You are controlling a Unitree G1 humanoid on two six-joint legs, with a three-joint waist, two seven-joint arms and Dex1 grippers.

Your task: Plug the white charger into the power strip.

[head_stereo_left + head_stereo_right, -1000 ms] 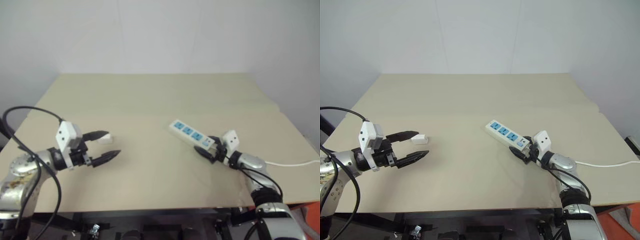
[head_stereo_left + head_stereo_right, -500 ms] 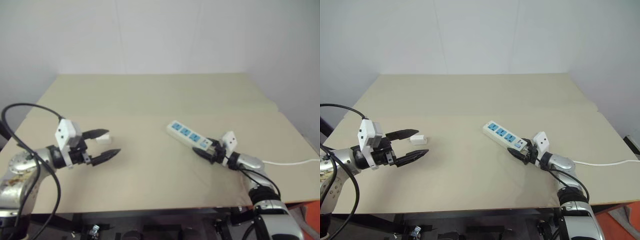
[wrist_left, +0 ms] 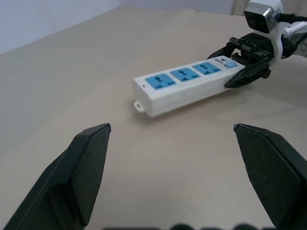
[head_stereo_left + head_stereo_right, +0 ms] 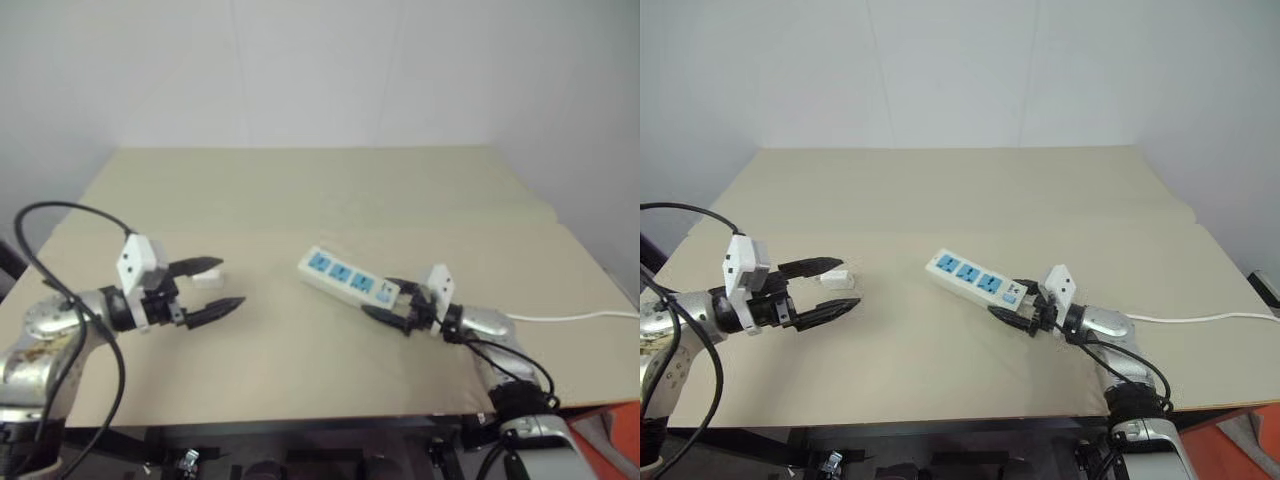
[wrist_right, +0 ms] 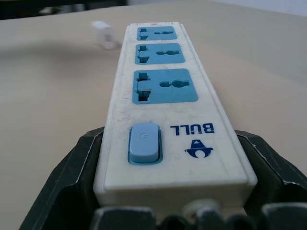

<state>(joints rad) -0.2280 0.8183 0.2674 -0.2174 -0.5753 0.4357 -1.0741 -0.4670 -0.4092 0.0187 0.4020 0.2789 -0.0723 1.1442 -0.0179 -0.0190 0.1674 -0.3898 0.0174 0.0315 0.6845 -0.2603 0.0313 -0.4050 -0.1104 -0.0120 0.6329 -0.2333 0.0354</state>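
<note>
White power strip (image 4: 976,283) lay mid-table (image 4: 940,190), its switch end clamped in the right gripper (image 4: 1021,311). Left gripper (image 4: 833,286) gaped wide, the white charger (image 4: 837,279) lying on the table at left.

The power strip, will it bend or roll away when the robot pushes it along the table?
Probably neither. The power strip looks like a stiff plastic bar with flat sides, so it should slide, not roll. The right gripper clamps its switch end, so the far end may swing. Its thin cord looks floppy and would just trail behind.
</note>
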